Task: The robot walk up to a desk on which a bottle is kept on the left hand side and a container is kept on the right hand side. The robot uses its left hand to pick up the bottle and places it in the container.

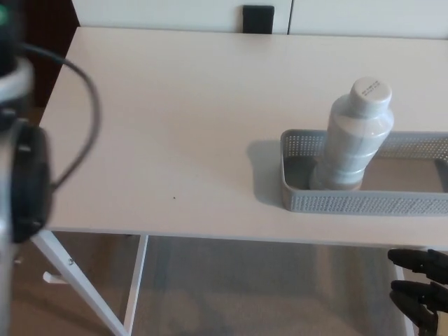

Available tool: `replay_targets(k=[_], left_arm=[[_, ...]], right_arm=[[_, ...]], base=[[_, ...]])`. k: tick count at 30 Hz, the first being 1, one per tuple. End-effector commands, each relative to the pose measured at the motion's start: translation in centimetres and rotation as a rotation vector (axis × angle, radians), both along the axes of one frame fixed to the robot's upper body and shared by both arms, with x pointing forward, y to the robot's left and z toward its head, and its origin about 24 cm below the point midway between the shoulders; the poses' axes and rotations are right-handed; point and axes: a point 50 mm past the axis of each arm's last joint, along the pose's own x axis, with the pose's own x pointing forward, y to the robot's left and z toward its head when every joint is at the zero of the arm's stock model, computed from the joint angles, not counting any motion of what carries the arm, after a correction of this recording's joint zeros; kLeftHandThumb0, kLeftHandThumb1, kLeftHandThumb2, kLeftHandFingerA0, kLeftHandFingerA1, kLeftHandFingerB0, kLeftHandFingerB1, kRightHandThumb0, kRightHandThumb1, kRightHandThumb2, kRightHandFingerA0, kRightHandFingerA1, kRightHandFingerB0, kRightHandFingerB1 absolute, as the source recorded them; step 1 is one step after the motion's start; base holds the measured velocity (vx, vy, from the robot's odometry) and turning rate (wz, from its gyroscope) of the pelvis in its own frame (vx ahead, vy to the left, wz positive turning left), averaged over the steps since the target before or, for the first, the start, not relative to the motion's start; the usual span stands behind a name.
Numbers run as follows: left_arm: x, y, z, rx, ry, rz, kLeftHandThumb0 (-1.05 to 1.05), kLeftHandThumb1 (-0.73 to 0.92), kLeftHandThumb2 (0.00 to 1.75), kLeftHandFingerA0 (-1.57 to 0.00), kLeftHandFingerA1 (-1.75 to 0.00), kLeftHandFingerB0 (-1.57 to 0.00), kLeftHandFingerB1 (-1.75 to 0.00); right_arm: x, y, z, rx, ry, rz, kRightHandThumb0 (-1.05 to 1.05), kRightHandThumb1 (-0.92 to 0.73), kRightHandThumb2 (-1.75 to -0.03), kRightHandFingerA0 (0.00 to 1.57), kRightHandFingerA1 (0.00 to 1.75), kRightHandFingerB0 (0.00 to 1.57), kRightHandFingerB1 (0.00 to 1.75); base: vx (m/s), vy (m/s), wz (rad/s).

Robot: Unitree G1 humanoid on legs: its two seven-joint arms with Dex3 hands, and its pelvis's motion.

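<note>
White and smooth, the rectangular desk top [182, 119] fills most of the head view, seen from above. A pale grey plastic bottle with a ribbed body and a white screw cap [353, 136] stands upright at about 3 o'clock from the middle of the picture. Its base rests inside a shallow grey perforated rectangular container [308, 199], at the container's left end. The container lies along the near edge of the desk and runs off the right side of the picture. Nothing touches the bottle; it stands free.

At the far left edge, around 9 o'clock, a blurred stretch of the robot's left arm with a black band and silver casing [17, 175] shows, with a thin black cable [89, 105] looping out from it over the desk. The left hand itself is outside the picture, so the state of its fingers cannot be told. The arm is well apart from the bottle, with the width of bare desk between them.

At about 5 o'clock, in the bottom right corner below the desk edge, the black right hand [420, 287] shows in part. Its thick fingers [413, 262] lie stacked and slightly apart, holding nothing. It hangs below and to the right of the bottle, not touching desk or container.

A white slanted desk leg [80, 280] shows at 7 o'clock over beige carpet [266, 294]. A small black square [259, 17] sits on the white wall at 12 o'clock.
</note>
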Motion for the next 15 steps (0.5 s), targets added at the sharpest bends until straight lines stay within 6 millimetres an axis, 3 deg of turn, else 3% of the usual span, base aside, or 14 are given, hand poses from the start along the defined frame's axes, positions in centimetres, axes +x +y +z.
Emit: replay_targets(k=[1, 2, 3, 4, 5, 6, 7, 9, 12, 13, 14, 15], left_arm=[[-8.2, 13.9, -2.6, 0.021, -0.016, 0.183, -0.92, 0.51, 0.95, 0.00, 0.00, 0.00, -0.02], [-8.7, 16.1, -4.6, 0.015, 0.053, 0.248, -0.92, 0.51, 0.95, 0.00, 0.00, 0.00, -0.01], [-9.0, 18.0, -6.2, -0.006, 0.108, 0.300, -0.90, 0.51, 0.94, 0.00, -0.05, 0.00, -0.01], [-9.3, 19.2, -7.4, -0.019, 0.147, 0.337, -0.90, 0.51, 0.94, 0.00, -0.05, 0.00, -0.01], [-9.7, 20.9, -9.0, -0.045, 0.209, 0.377, -0.88, 0.49, 0.92, 0.00, -0.05, 0.00, -0.01], [-10.3, 23.6, -11.7, -0.094, 0.320, 0.421, -0.84, 0.47, 0.89, 0.00, -0.06, 0.00, -0.02], [-10.3, 23.6, -11.7, -0.094, 0.320, 0.421, -0.84, 0.47, 0.89, 0.00, -0.06, 0.00, -0.02], [-12.5, 28.2, -17.1, -0.187, 0.514, 0.511, -0.82, 0.49, 0.90, 0.00, -0.08, 0.00, -0.07], [-15.3, 30.8, -21.2, -0.220, 0.627, 0.625, -0.83, 0.55, 0.93, 0.00, -0.15, 0.00, -0.10], [-16.6, 31.8, -22.8, -0.241, 0.676, 0.679, -0.91, 0.60, 0.91, -0.12, -0.13, -0.11, -0.05], [-17.5, 32.4, -23.8, -0.255, 0.708, 0.714, -0.91, 0.60, 0.91, -0.12, -0.13, -0.11, -0.05], [-18.5, 33.0, -24.9, -0.275, 0.744, 0.749, -0.75, 0.54, 0.92, -0.01, -0.39, 0.00, -0.22]], right_arm=[[-2.2, -3.1, -0.4, -0.042, 0.046, -0.088, -0.67, -0.53, -0.57, 0.44, 0.48, 0.46, 0.40], [-2.8, -3.4, -0.6, -0.034, 0.055, -0.112, -0.68, -0.53, -0.57, 0.43, 0.47, 0.47, 0.40], [-3.4, -3.8, -0.8, -0.021, 0.068, -0.133, -0.71, -0.42, -0.86, 0.36, 0.53, 0.40, 0.51], [-3.9, -4.0, -0.9, -0.012, 0.077, -0.148, -0.71, -0.42, -0.86, 0.36, 0.53, 0.40, 0.51], [-4.5, -4.4, -1.0, -0.004, 0.091, -0.168, -0.61, -0.54, -0.57, 0.41, 0.43, 0.43, 0.38], [-5.7, -5.2, -1.1, 0.016, 0.108, -0.208, -0.62, -0.53, -0.56, 0.37, 0.41, 0.41, 0.37], [-5.7, -5.2, -1.1, 0.016, 0.108, -0.208, -0.62, -0.53, -0.56, 0.37, 0.41, 0.41, 0.37], [-8.4, -7.0, -1.1, 0.059, 0.128, -0.300, -0.63, -0.52, -0.56, 0.32, 0.45, 0.39, 0.42], [-11.1, -8.8, -0.9, 0.059, 0.153, -0.382, -0.63, -0.53, -0.56, 0.35, 0.52, 0.41, 0.47], [-12.3, -9.7, -1.0, 0.053, 0.171, -0.409, -0.63, -0.53, -0.56, 0.36, 0.50, 0.40, 0.43], [-13.1, -10.2, -1.1, 0.049, 0.182, -0.426, -0.63, -0.53, -0.56, 0.36, 0.50, 0.40, 0.43], [-14.0, -11.0, -1.4, 0.052, 0.199, -0.452, -0.64, -0.52, -0.56, 0.38, 0.46, 0.39, 0.41]], base=[[0.00, 0.000, 0.00], [0.00, 0.000, 0.00], [0.00, 0.000, 0.00], [0.00, 0.000, 0.00], [0.00, 0.000, 0.00], [0.00, 0.000, 0.00], [0.00, 0.000, 0.00], [0.00, 0.000, 0.00], [0.00, 0.000, -0.03], [0.00, 0.000, 0.00], [0.00, 0.000, 0.00], [0.00, 0.000, 0.00]])
